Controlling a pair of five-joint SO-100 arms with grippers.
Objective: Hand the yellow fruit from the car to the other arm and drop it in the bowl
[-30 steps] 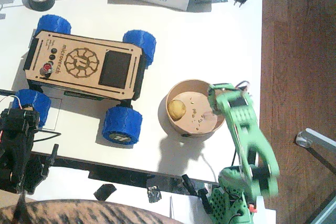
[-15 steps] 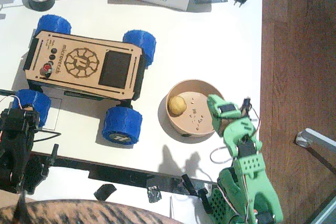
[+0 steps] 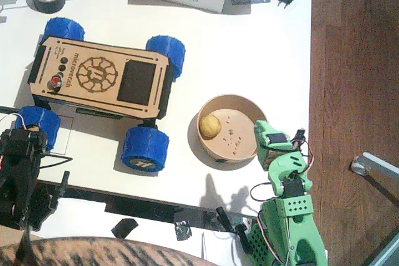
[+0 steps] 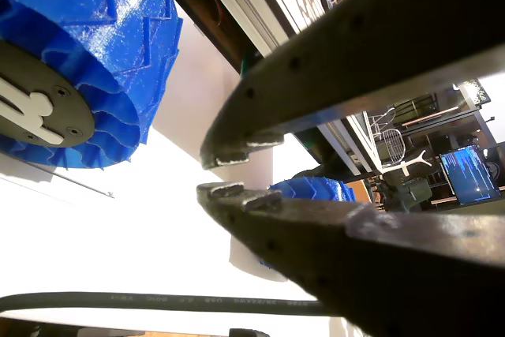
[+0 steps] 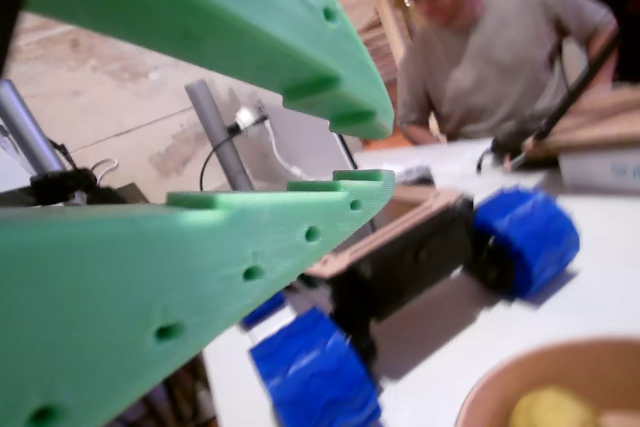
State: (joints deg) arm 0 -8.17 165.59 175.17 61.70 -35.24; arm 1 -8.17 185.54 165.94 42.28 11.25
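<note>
Fruit (image 3: pixel 210 126): lies in the bowl (image 3: pixel 243 103), left of the green jaws, clear of them.
Green gripper (image 5: pixel 365 152): jaws a little apart, empty, by the bowl's right rim.
Black gripper (image 4: pixel 225 173): jaws nearly together, empty, just over the table (image 3: pixel 249 48).
Car (image 3: pixel 100 82): left of the bowl, a blue wheel (image 4: pixel 75 61) beside the black jaws.

We see a dull-yellow fruit (image 3: pixel 210 125) in a tan wooden bowl (image 3: pixel 247 103) with a speckled pale base. At nine o'clock from the bowl, the car (image 3: pixel 100 77) is light wood with a black panel, an engraved gear emblem, a small red button and four ridged blue wheels. The right arm (image 3: pixel 288 213) is bright green with perforations; the left arm (image 3: pixel 19 175) is black. The table (image 3: pixel 249 42) is white.
</note>
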